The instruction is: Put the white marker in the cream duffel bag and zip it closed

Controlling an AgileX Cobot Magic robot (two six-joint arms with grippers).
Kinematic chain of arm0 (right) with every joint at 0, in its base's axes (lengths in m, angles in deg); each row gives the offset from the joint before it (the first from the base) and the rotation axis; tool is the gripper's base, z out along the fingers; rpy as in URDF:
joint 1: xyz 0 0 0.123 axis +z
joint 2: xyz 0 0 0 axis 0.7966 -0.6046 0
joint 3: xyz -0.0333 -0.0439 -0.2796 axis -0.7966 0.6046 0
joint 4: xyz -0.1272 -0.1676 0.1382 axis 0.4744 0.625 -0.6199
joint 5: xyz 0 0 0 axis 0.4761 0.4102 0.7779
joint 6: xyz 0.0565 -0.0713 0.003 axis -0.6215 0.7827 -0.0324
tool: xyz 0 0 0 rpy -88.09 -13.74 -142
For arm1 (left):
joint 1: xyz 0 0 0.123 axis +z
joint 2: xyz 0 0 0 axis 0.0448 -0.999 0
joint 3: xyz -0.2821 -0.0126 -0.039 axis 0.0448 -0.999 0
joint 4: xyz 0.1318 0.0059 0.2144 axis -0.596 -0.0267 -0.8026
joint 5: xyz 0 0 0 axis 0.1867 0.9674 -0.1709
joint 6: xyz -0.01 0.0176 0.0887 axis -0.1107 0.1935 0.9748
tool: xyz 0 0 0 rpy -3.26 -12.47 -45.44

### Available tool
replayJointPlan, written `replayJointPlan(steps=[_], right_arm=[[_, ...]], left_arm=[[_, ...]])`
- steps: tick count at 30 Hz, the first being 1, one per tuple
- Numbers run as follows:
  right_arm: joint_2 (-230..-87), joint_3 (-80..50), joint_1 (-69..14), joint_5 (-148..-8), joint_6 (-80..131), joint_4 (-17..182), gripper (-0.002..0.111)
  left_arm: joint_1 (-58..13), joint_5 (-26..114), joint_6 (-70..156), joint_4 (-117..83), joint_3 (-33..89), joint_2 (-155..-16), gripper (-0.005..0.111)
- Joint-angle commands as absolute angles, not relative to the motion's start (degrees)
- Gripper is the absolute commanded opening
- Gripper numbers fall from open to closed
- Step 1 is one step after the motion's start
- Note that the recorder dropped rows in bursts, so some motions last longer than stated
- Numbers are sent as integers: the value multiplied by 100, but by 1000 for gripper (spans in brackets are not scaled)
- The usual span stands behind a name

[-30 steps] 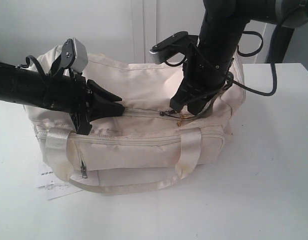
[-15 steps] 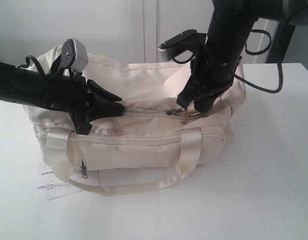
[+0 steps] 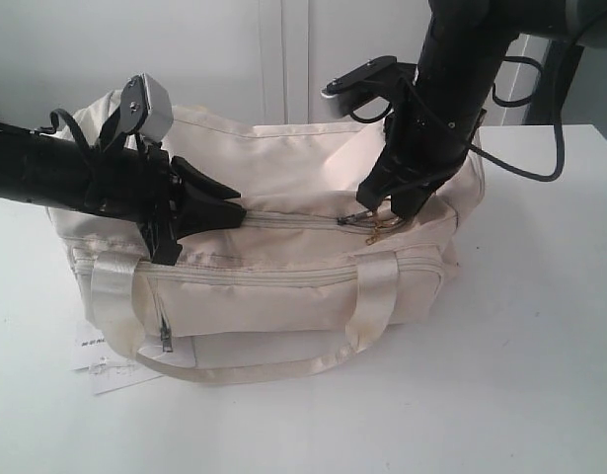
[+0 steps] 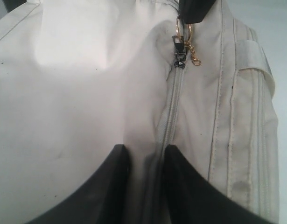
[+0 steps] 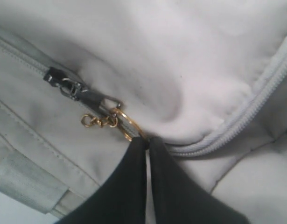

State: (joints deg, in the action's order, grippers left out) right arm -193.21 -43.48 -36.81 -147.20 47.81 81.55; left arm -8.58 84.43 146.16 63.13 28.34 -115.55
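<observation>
cream fabric duffel bag (image 3: 283,286) lies on the white table (image 3: 520,375), its top zipper (image 4: 173,112) zipped between the 2 grippers. the left gripper (image 4: 143,151) pinches the bag's fabric along that zipper. the right gripper (image 5: 147,140) is clamped on the gold ring (image 5: 127,126) of the dark zipper pull (image 5: 94,99).

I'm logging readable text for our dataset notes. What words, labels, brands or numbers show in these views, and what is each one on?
White paper tag, on the table by the bag's left end in the exterior view: a short line of dark print, too small and blurred to read.
Cream duffel bag, its zipper pull and gold ring: no lettering visible.
Nothing else shows text.
</observation>
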Motion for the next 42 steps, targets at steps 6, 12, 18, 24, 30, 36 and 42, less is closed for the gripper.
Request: replayJointPlan(steps=[6,12,18,24,30,36,42], right_arm=[[-19245,-4297,-3852,-14758,4847,8402,0],[-19245,-4297,-3935,-14758,4847,8402,0],[-19221,-4297,-4030,-14758,4847,8402,0],[-19148,-4297,-4100,-14758,4847,8402,0],[-19119,-4297,-4100,-14758,4847,8402,0],[-19121,-4297,-4148,-14758,4856,8402,0],[-19064,-4297,-4289,-14758,4856,8402,0]], left_arm=[[-837,8539,14564,6438,2806,-11495,0],[-837,8514,14566,6438,2806,-11495,0],[-837,8403,14522,6438,2806,-11495,0],[-837,8394,14525,6448,2806,-11495,0],[-837,8394,14525,6448,2806,-11495,0],[-837,8405,14503,6446,2806,-11495,0],[-837,8456,14461,6446,2806,-11495,0]])
